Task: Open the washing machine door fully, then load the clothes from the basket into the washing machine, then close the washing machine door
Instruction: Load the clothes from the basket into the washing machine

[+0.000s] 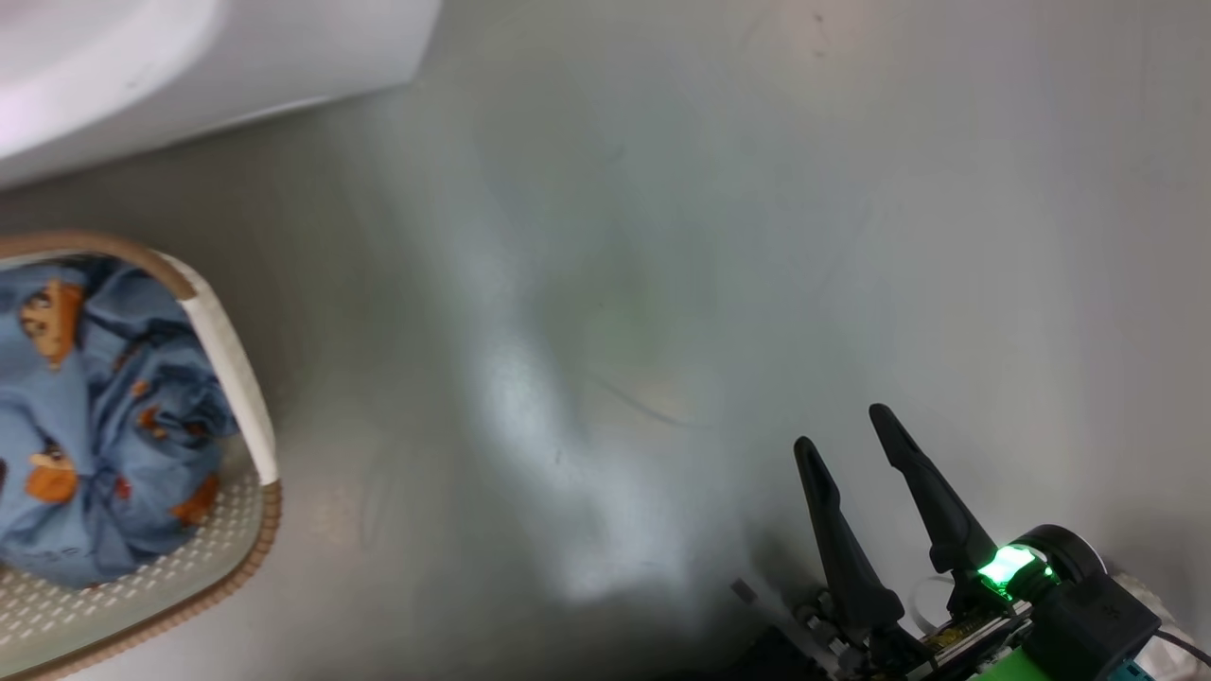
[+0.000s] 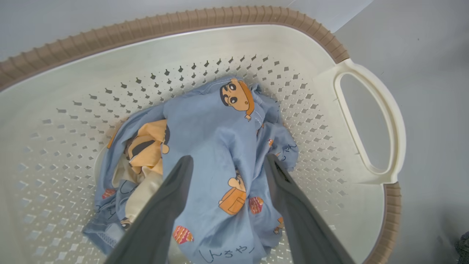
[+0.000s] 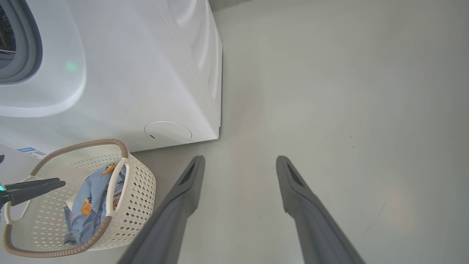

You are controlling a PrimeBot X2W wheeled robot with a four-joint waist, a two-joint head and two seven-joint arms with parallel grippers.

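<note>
1. The washing machine [image 3: 121, 73] stands on the grey floor [image 1: 757, 236], far and to the left of the robot. The grey rubber ring [image 3: 33, 44] of its mouth lies bare at the edge of the right wrist view, so I judge the door to be open and the loading step to be in hand.
2. The basket [image 2: 183, 18] sits on the floor just in front of the machine, at the robot's near left [image 1: 270, 530], upright, with one white handle toward the open floor [image 3: 78, 146].
3. The clothes [image 2: 205, 146] lie bunched in the basket's bottom. They are light-blue fabric with orange cartoon figures, with a cream piece tucked under the left side. None has gone into the drum yet, by my reading [image 1: 85, 426] [image 3: 93, 194].
4. The left gripper [image 2: 229, 158] hangs over the basket [image 3: 60, 182], pointing down at the heap. Its fingers [image 2: 157, 220] are spread wide and grasp nothing, and a blue fold lies between them. Whether the tips touch the cloth I cannot tell.
5. The right gripper [image 1: 842, 427] rests at the near right over bare floor [image 3: 240, 158], well apart from the basket. Its fingers [image 3: 172, 212] are released and empty.
6. The next move calls for the left arm to sink until both fingers straddle the thick fold, then clench deep enough to gather several layers. A shallow pinch would likely lift one thin edge and leave the rest behind.
</note>
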